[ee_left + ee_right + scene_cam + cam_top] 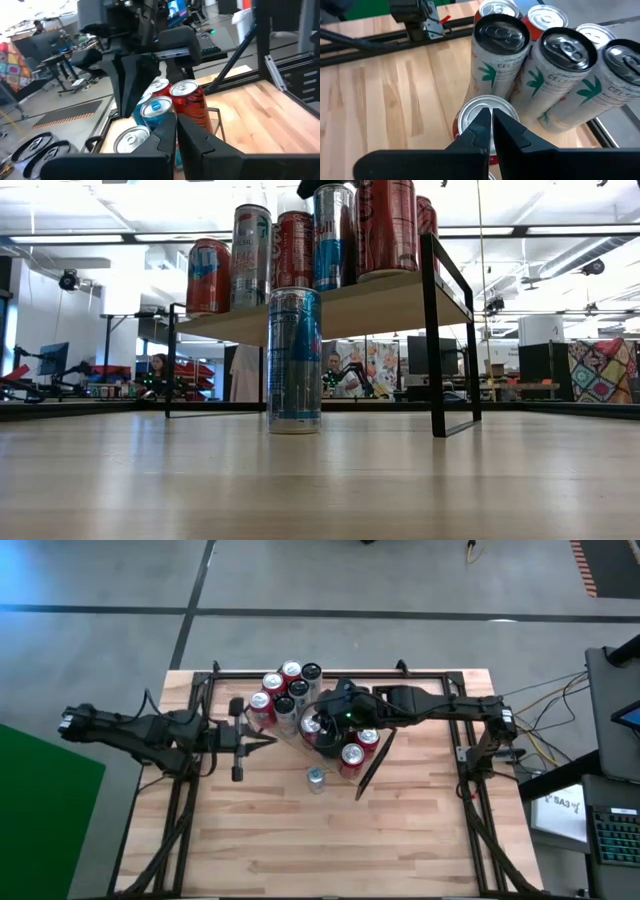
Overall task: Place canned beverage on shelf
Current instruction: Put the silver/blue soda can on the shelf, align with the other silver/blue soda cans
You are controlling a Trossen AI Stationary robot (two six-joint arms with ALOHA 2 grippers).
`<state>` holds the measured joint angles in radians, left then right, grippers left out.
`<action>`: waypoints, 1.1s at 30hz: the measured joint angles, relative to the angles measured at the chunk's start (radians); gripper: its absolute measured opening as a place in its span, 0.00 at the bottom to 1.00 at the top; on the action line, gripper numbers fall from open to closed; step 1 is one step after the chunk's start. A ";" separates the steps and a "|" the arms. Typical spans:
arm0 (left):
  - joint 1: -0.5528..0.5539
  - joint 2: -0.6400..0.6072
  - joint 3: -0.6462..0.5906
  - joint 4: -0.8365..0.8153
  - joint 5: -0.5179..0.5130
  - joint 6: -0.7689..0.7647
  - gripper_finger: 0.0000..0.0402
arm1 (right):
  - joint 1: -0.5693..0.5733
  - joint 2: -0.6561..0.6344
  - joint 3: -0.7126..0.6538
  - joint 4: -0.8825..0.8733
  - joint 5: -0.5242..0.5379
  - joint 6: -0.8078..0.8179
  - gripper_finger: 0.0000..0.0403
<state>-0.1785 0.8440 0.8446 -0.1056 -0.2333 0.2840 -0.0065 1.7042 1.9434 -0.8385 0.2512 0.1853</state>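
Observation:
The shelf (390, 302), a light-wood plank on black end frames, stands mid-table and carries several cans (285, 690): red, white and blue-silver. One tall blue-silver can (294, 360) stands on its base on the tabletop just before the shelf (372, 766), seen also from above (316, 778). My right gripper (491, 116) is shut and points slantwise down over a silver-topped can (485, 111) on the shelf, beside white cans (555, 75). My left gripper (176, 125) is shut and hovers level at the shelf's left end (262, 740), facing a red can (191, 102) and a blue can (157, 109). My right gripper has its shut fingertips (482, 122) right over the silver-topped can's lid (470, 112), slanting down from the table's right. I cannot tell whether they touch the lid or stand just above it. The can stays upright on the shelf.
Black frame rails (470, 780) run along the table's left and right sides. The near half of the butcher-block tabletop (330, 840) is bare wood. Beyond the far edge the low view shows desks, screens and people in the room.

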 joint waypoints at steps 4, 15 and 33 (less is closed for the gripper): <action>-0.043 0.001 -0.005 -0.028 -0.056 -0.022 0.00 | 0.000 0.009 0.000 0.007 0.000 -0.010 0.02; -0.119 0.013 -0.010 -0.016 -0.056 -0.036 0.00 | 0.051 0.007 0.020 -0.032 -0.072 0.007 0.02; -0.130 0.088 -0.010 0.094 -0.055 -0.043 0.00 | 0.093 0.004 0.183 -0.444 -0.065 0.097 0.02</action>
<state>-0.3081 0.9324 0.8345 -0.0115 -0.2885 0.2406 0.0865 1.7084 2.1268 -1.2821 0.1865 0.2823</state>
